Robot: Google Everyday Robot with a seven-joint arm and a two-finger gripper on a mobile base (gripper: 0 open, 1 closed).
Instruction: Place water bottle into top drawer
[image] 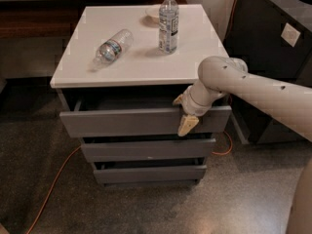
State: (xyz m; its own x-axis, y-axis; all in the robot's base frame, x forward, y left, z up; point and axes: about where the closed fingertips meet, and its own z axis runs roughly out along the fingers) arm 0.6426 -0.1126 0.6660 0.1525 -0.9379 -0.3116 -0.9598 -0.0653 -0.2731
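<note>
The water bottle is small, clear and ribbed, with a blue-green label. It lies on its side on the left part of the cabinet's white top. The top drawer is pulled out a little, with a dark gap showing behind its grey front. My gripper hangs down at the right end of that drawer front, touching or very close to it. It is well to the right of and below the water bottle, and nothing shows in it.
A taller clear bottle stands upright near the middle of the top, with a small pale bowl behind it. Two lower drawers are slightly open. An orange cable runs across the floor. A dark cabinet stands to the right.
</note>
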